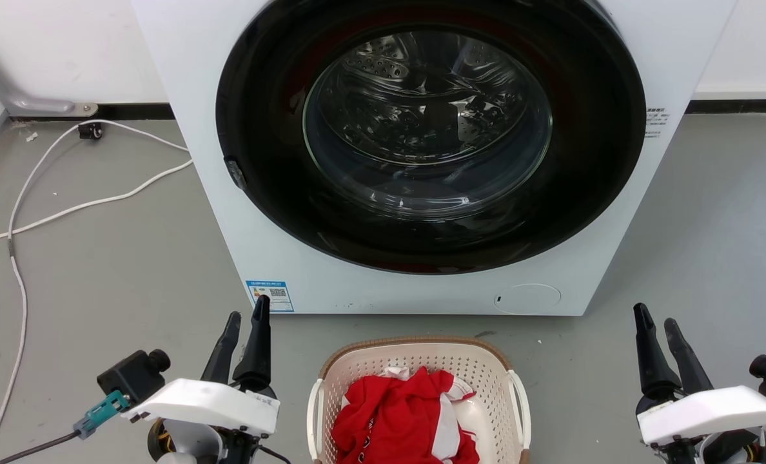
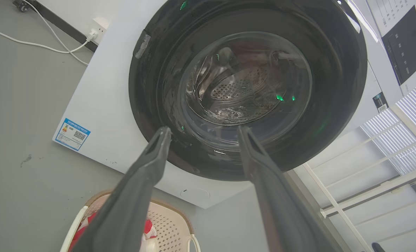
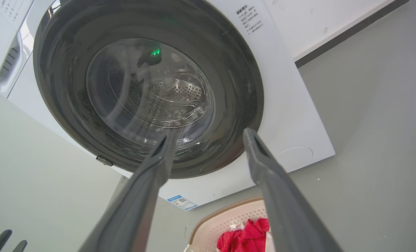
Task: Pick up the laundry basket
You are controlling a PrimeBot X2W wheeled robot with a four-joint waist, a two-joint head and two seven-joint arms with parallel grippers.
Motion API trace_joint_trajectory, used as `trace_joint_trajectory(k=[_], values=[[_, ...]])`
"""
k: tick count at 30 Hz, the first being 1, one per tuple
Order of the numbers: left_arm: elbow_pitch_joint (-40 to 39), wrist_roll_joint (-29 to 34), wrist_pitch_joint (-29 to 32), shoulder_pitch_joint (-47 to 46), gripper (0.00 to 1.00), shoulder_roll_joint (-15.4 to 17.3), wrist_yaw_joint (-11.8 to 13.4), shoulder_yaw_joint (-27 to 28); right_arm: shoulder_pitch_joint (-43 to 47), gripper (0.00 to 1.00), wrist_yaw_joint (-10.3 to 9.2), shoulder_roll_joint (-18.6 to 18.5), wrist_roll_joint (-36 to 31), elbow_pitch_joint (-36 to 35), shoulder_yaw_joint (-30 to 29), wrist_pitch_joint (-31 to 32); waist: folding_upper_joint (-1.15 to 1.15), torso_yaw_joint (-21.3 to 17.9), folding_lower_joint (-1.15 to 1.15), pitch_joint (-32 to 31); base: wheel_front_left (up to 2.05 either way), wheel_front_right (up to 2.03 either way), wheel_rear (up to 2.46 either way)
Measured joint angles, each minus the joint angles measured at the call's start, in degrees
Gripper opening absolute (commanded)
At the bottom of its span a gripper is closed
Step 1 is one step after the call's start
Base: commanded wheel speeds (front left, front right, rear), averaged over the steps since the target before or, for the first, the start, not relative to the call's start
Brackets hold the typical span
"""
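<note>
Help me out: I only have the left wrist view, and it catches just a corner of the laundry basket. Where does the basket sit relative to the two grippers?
Observer: In the head view the laundry basket sits between the left gripper and the right gripper, touching neither.
Operator: Is the right one ready to grasp?
Observer: The right wrist view shows its jaws apart, gripping nothing.
Operator: Are both handles reachable?
Observer: The head view shows the left handle and the right handle both bare. The red cloth lies inside the basket, not over them.
</note>
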Motion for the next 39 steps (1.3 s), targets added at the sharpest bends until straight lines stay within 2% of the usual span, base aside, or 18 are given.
trace_joint_trajectory(k=[18, 39], values=[[1.1, 14.2, -3.0, 0.0, 1.00, 0.0, 0.8, -3.0, 1.3, 1.00, 0.01, 0.3, -15.5, -1.7, -0.2, -1.0, 0.00, 0.0, 0.00, 0.0, 0.00, 0.00, 0.00], [1.9, 26.5, -6.0, -0.1, 1.00, 0.0, 1.8, -5.8, 2.7, 1.00, 0.01, 0.5, -27.7, -3.5, 0.3, -2.3, 0.00, -0.1, 0.00, 0.0, 0.00, 0.00, 0.00]])
